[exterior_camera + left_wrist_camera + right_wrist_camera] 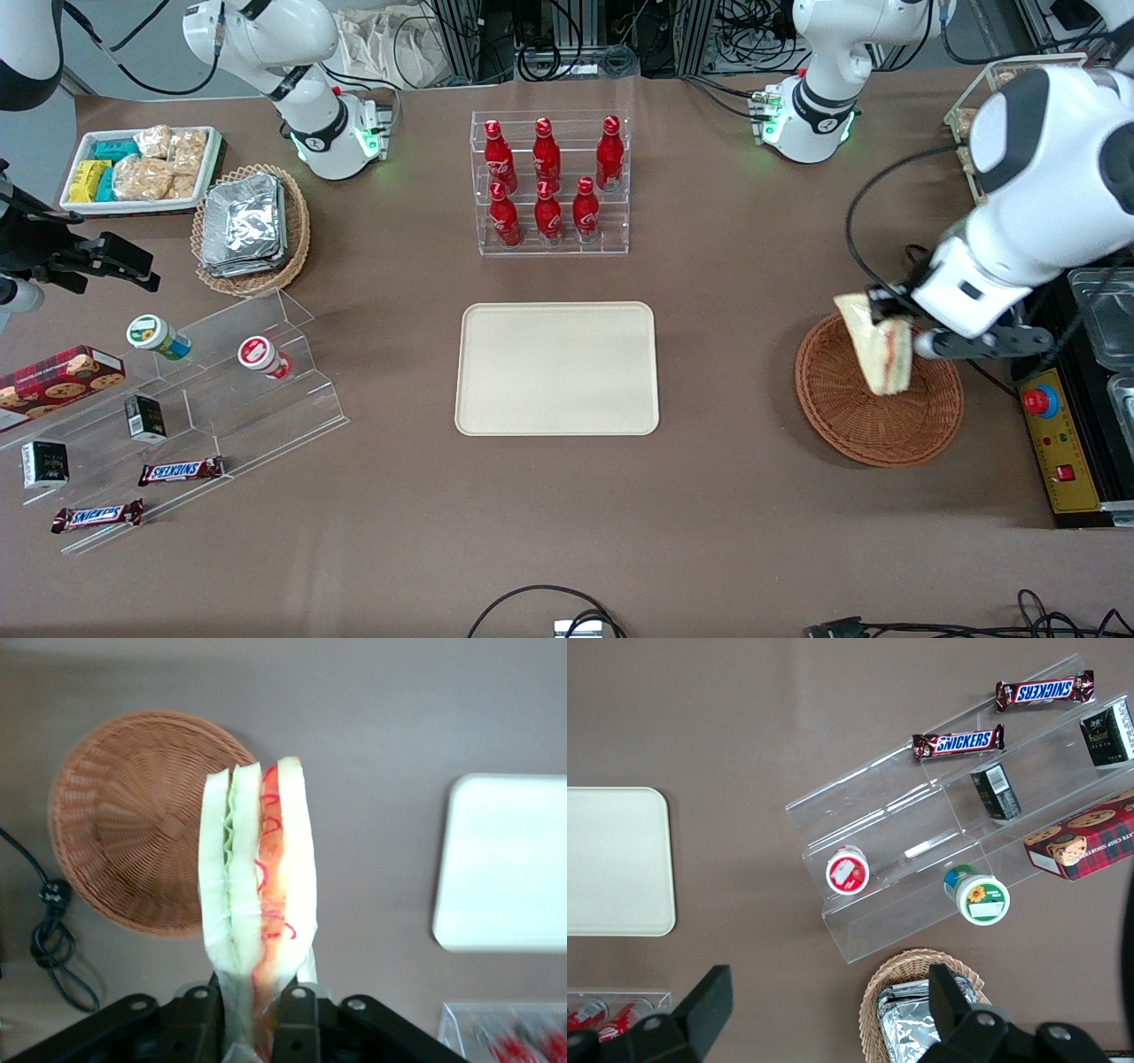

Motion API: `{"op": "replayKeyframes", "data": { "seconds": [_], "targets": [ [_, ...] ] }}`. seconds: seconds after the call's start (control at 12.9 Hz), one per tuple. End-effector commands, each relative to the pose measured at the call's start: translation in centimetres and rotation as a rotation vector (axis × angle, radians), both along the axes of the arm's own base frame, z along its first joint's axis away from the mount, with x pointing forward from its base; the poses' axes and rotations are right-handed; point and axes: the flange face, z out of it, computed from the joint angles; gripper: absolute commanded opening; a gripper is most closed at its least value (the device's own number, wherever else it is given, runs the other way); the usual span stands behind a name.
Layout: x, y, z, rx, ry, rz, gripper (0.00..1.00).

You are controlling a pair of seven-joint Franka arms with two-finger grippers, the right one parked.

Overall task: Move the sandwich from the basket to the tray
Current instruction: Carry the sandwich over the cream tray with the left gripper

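Note:
My gripper [895, 321] [252, 1019] is shut on the sandwich [877, 347] [257, 886], a pale wedge in clear wrap with green and red filling, and holds it lifted above the basket [877, 416] [133, 815]. The reddish-brown wicker basket lies bare beneath it at the working arm's end of the table. The cream tray [556, 368] [509, 864] [611, 859] lies flat at the table's middle with nothing on it.
A clear rack of red bottles [549, 182] stands farther from the front camera than the tray. A black and yellow control box [1067, 443] sits beside the basket. A tan basket of foil packets [248, 226] and a stepped acrylic stand [177, 416] lie toward the parked arm's end.

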Motion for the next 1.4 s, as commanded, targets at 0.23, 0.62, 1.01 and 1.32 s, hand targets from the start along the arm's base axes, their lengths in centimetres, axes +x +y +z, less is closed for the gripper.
{"op": "replayKeyframes", "data": {
  "seconds": [0.23, 0.62, 1.01, 1.32],
  "targets": [
    [-1.3, -16.4, -1.3, -0.001, 0.040, -0.025, 0.00],
    [-1.3, -25.2, -11.6, 0.021, 0.057, -0.008, 0.00],
    [-2.1, -28.4, -24.6, 0.074, 0.055, -0.060, 0.00],
    [-2.5, -29.0, -28.2, 0.107, 0.040, -0.095, 0.00]
  ]
}}
